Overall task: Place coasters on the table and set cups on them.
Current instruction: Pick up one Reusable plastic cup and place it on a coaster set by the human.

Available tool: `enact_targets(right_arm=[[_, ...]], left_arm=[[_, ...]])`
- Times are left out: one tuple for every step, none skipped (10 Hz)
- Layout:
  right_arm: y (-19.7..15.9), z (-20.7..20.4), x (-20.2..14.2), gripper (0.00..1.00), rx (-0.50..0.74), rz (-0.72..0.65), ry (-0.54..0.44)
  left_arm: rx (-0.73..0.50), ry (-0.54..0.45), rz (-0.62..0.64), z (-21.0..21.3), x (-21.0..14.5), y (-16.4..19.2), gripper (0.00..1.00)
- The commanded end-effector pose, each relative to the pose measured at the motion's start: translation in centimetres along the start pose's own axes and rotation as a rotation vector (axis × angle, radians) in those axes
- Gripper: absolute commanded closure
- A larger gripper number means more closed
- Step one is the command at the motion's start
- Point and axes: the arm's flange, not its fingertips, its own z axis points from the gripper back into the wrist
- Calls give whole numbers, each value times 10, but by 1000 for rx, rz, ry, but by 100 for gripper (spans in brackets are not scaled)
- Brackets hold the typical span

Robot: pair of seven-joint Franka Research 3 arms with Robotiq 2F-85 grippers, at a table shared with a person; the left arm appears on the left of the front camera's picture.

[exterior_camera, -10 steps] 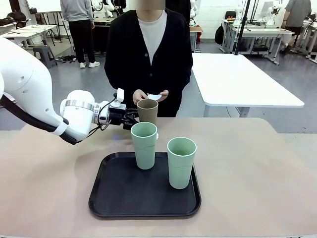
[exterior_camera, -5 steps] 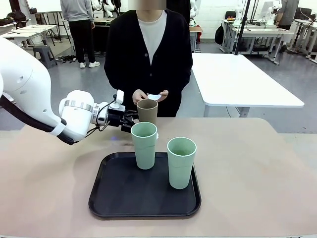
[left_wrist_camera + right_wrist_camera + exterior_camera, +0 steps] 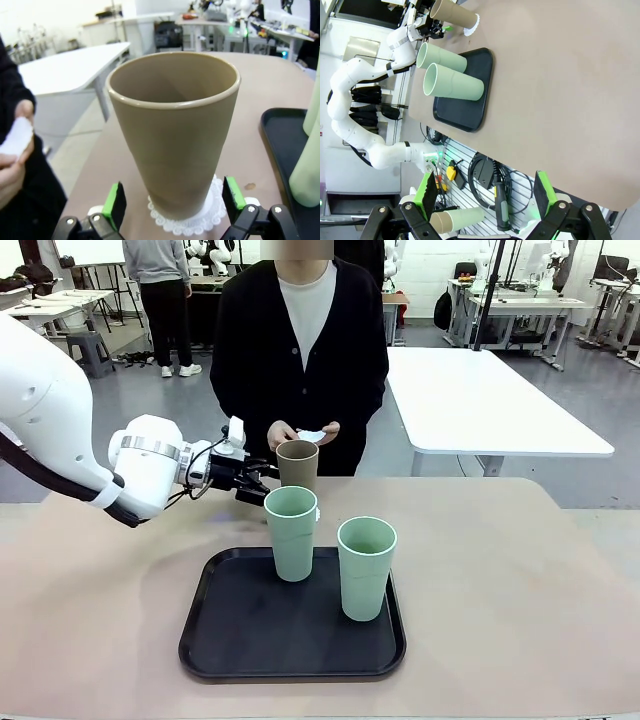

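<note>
The tan-brown cup [image 3: 298, 465] stands upright on a white scalloped coaster [image 3: 210, 211] on the beige table [image 3: 500, 570], just behind the tray. My left gripper [image 3: 262, 479] is open just left of the cup; in the left wrist view the left gripper [image 3: 174, 197] has its green pads either side of the cup's base, apart from it. Two mint green cups [image 3: 291, 532] [image 3: 365, 566] stand on the black tray [image 3: 230, 640]. The person's hand holds more white coasters [image 3: 312, 434]. My right gripper [image 3: 485, 192] hangs open off the table.
The person stands at the far edge, directly behind the tan cup. A white rectangular table [image 3: 480, 400] lies beyond at the right. Bare tabletop stretches left and right of the tray.
My left arm has drawn back to the left, away from the tan cup, which stays standing on its coaster. The other cups and the person's hands are unchanged.
</note>
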Motion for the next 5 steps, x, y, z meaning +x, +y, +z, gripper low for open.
enact_targets(right_arm=[[-1,1,1,0,23,15,-7],[-1,1,1,0,23,15,-7],[-1,1,1,0,23,15,-7],[-1,1,1,0,23,15,-7],[-1,1,1,0,23,15,-7]], left_arm=[[-3,85,24,18,5,-9,0],[-3,149,34,32,10,-15,0],[-5,232,36,48,23,-26,0],[11,340,46,65,48,-43,0],[54,350,45,72,79,-60,0]])
